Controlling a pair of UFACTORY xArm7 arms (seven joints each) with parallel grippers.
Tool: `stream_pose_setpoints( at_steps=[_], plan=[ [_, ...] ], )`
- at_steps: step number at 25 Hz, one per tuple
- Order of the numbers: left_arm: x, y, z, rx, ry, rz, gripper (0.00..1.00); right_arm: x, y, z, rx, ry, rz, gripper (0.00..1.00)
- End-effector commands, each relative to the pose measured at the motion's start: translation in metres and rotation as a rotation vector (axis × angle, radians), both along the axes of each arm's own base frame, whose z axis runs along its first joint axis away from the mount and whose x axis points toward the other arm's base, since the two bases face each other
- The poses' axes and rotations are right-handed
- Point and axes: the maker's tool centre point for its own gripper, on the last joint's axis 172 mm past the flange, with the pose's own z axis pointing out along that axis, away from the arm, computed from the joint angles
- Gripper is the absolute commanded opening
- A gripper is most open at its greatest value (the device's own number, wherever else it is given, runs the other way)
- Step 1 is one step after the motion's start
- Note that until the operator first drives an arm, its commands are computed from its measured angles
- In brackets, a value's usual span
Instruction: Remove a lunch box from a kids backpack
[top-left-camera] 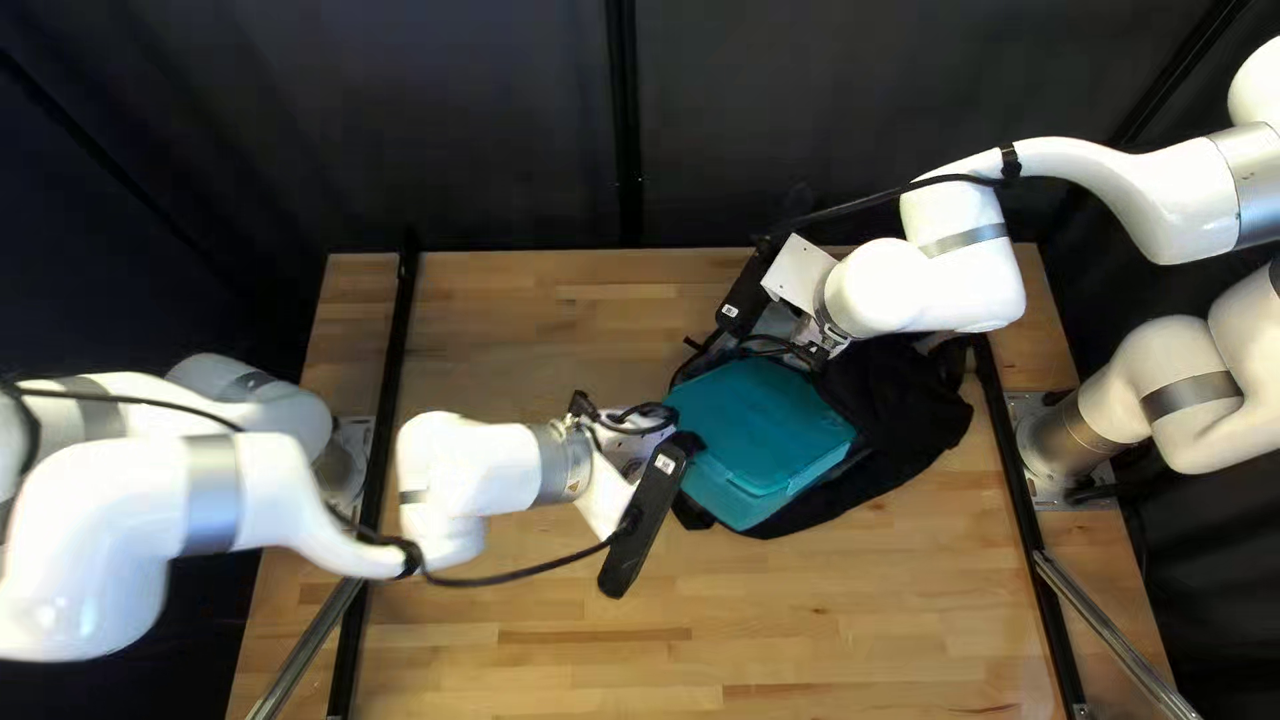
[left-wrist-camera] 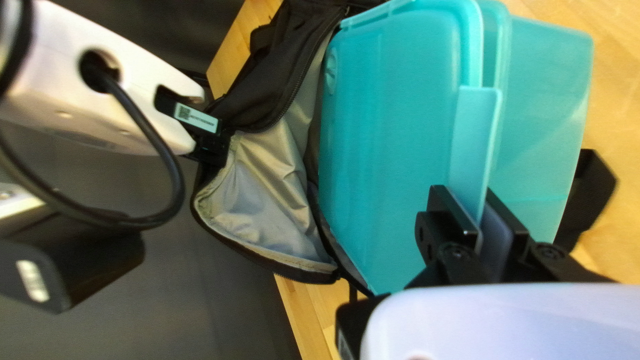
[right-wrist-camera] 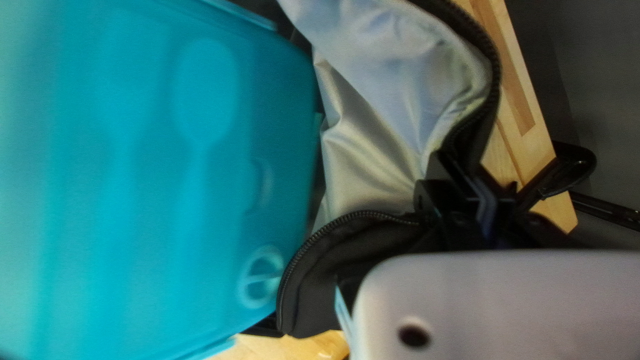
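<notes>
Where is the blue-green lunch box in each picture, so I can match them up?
Top left view: the lunch box is just right of the middle.
Left wrist view: ahead of my left gripper, which holds its flap.
Right wrist view: beside the grey lining, off to one side of my right gripper.
Shared landmark: the black backpack.

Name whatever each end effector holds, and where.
Left end effector: the teal lunch box, by the flap on its side. Right end effector: the black backpack, by the zippered edge of its opening.
</notes>
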Motion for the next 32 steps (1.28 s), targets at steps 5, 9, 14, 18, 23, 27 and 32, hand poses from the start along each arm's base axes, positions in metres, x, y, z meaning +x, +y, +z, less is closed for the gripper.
stream_pose_setpoints(
  at_steps=[5, 9, 14, 18, 23, 27, 32],
  plan=[
    [-0.046, 0.006, 0.05, -0.095, 0.101, 0.059, 0.0, -0.034, 0.006, -0.011, 0.001, 0.006, -0.026, 0.0],
    [-0.052, 0.029, 0.064, -0.145, 0.156, 0.053, 0.0, -0.041, 0.013, -0.017, 0.003, 0.01, -0.029, 0.0],
    [-0.058, 0.047, 0.076, -0.171, 0.204, 0.046, 0.0, -0.047, 0.035, -0.019, 0.005, 0.013, -0.019, 0.0],
    [-0.071, 0.064, 0.08, -0.159, 0.249, 0.066, 0.0, -0.054, 0.052, -0.017, 0.004, 0.01, -0.01, 0.0],
    [-0.092, 0.097, 0.077, -0.159, 0.303, 0.112, 0.0, -0.058, 0.069, -0.019, 0.003, 0.012, 0.005, 0.0],
    [-0.111, 0.139, 0.089, -0.152, 0.341, 0.163, 0.0, -0.058, 0.077, -0.026, 0.009, 0.02, 0.016, 0.0],
    [-0.131, 0.189, 0.08, -0.108, 0.38, 0.259, 0.0, -0.052, 0.082, -0.028, 0.012, 0.022, 0.035, 0.0]
  ],
)
